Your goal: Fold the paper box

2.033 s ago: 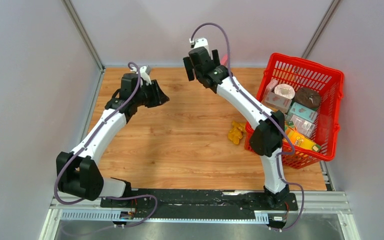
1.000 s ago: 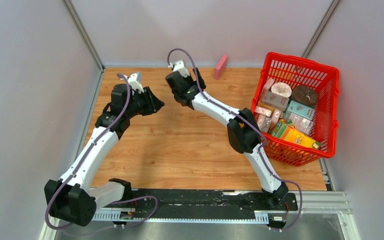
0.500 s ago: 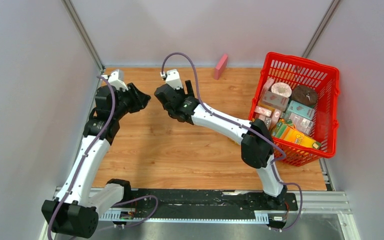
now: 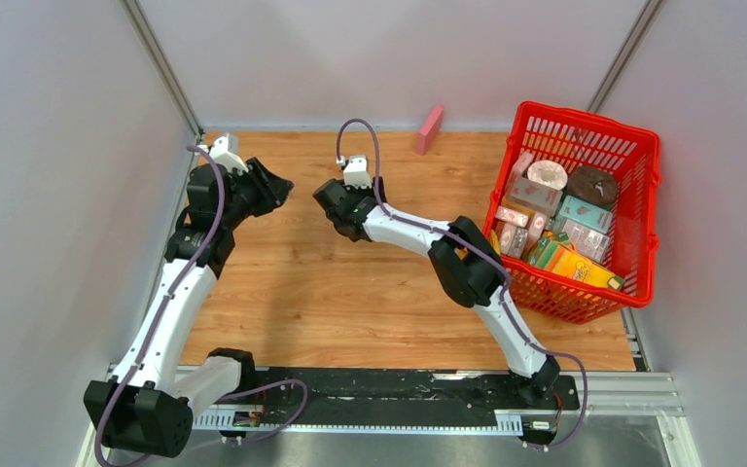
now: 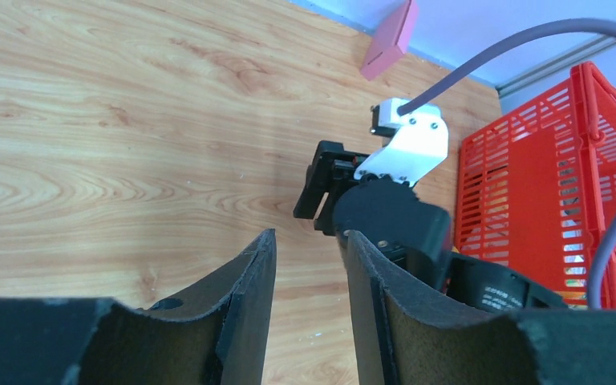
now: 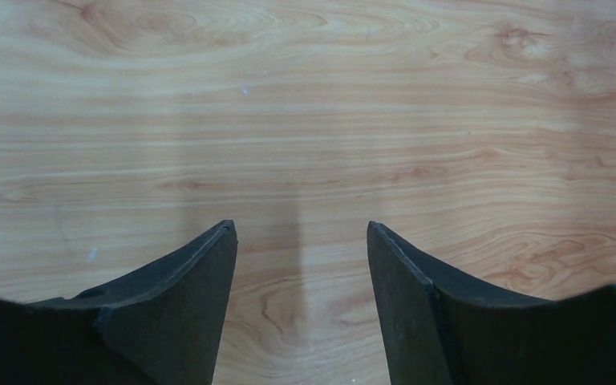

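The paper box [image 4: 429, 129] is a small pink block leaning against the back wall, and no gripper touches it. It also shows at the top of the left wrist view [image 5: 391, 38]. My left gripper [image 4: 274, 185] hovers at the far left of the wooden table and points right. It is open with nothing between its fingers [image 5: 309, 237]. My right gripper [image 4: 333, 210] hangs over the middle of the table, well short of the box. It is open, with only bare wood between its fingers [image 6: 301, 228].
A red mesh basket [image 4: 642, 156] full of printed cartons stands at the right, also seen in the left wrist view [image 5: 529, 184]. The right arm's elbow [image 4: 459, 275] lies close to the basket's near left corner. Grey walls close in the table on three sides.
The right arm drew back from the rear wall toward the table's middle, leaving the pink box leaning there, and its jaws narrowed. The left arm swung left and back.
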